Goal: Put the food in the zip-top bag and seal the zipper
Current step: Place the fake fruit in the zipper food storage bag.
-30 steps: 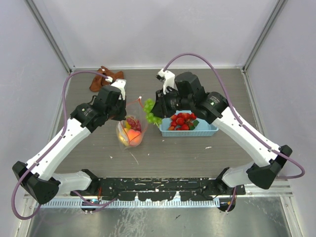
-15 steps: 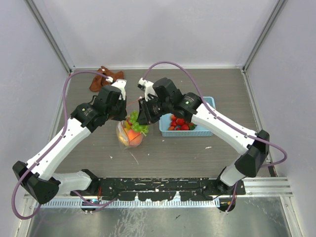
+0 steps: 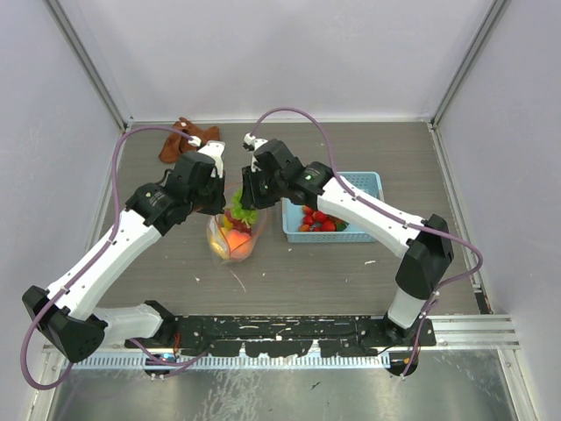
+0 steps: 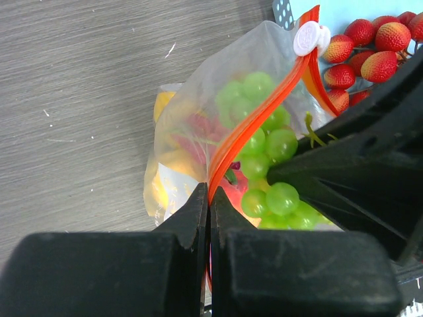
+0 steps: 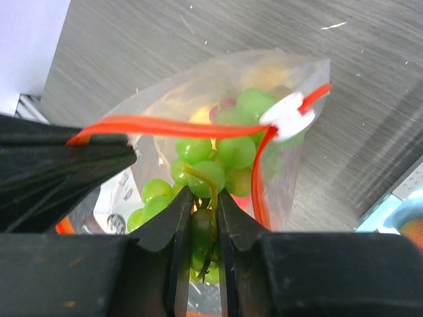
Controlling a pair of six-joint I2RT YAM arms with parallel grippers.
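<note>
The clear zip-top bag (image 3: 233,239) stands open on the table with a peach and yellow pieces inside. My left gripper (image 4: 209,198) is shut on its orange-red zipper strip (image 4: 254,129) and holds that edge up; the white slider tab (image 4: 306,37) sits at the strip's far end. My right gripper (image 5: 203,206) is shut on the green grape bunch (image 5: 211,162) and holds it in the bag's mouth (image 3: 241,210). The bag (image 5: 218,112) and its slider tab (image 5: 287,115) also show in the right wrist view. Red lychees (image 3: 319,217) lie in the basket.
A light-blue perforated basket (image 3: 366,230) stands right of the bag. A brown cloth (image 3: 186,138) lies at the back left. Grey walls close off the table's back and sides.
My right gripper has carried the green grape bunch leftward from beside the basket to the bag's open mouth. The left gripper has stayed on the zipper strip.
</note>
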